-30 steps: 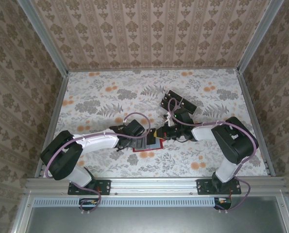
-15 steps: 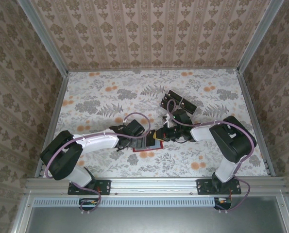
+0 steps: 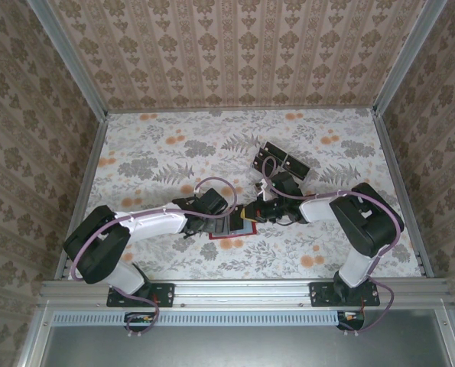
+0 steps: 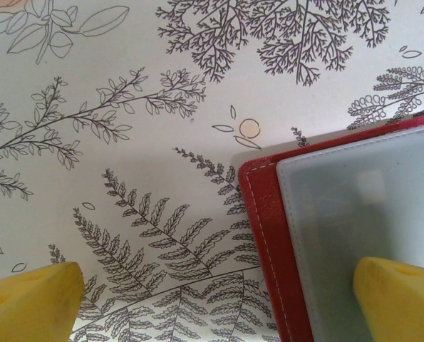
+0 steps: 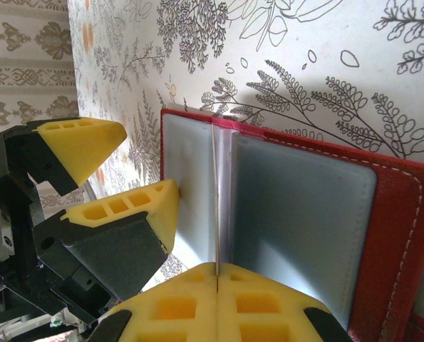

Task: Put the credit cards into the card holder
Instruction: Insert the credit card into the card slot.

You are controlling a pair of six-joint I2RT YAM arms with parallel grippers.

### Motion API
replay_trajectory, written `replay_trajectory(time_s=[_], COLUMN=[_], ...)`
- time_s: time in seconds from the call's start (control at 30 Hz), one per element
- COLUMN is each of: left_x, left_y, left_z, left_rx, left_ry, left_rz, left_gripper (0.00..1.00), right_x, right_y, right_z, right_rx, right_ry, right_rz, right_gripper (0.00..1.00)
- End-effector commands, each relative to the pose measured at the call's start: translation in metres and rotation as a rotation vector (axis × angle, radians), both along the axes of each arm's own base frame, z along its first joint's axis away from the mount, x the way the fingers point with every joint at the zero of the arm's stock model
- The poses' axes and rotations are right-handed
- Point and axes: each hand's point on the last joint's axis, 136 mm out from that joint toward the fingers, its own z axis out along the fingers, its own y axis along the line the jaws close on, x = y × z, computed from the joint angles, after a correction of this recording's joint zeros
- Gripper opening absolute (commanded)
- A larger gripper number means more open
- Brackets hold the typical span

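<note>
Floral tbl [image 3: 151, 153], card holder [image 5: 400, 235] open

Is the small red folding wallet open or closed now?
Open. The small red folding wallet lies spread on the flowered table, its grey inner pockets facing up on both sides of the middle fold.

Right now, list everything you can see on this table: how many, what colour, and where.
card holder: one, red with grey inside, lying open on the cloth at the near middle
credit cards: count unclear, black, some in the rack, one in the right gripper over the card holder
rack: one, clear, behind the card holder and to its right
tablecloth: one, pale floral, covering the table
left gripper: one, yellow fingers, open, one finger over the card holder's grey inside, the other over the cloth
right gripper: one, yellow fingers, shut on a credit card, at the card holder's middle fold
</note>
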Motion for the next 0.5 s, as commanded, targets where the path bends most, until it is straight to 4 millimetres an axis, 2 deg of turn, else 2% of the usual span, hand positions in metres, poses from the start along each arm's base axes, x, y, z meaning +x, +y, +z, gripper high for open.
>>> replay_trajectory(time_s=[0.0,0.47], left_x=[-0.0163,-0.0165], left_y=[0.0194,0.0195], left_z=[-0.0144,-0.0154], left_rx=[0.087,0.086], left_ry=[0.061,0.061], left_rz=[0.002,0.000], left_gripper=[1.00,1.00], right_x=[0.0058,0.0059], right_y=[0.0057,0.0118], right_z=[0.0148,0.0087], right_rx=[0.022,0.022], right_ry=[-0.029,-0.016], right_rz=[0.000,0.008], right_gripper=[0.00,0.00])
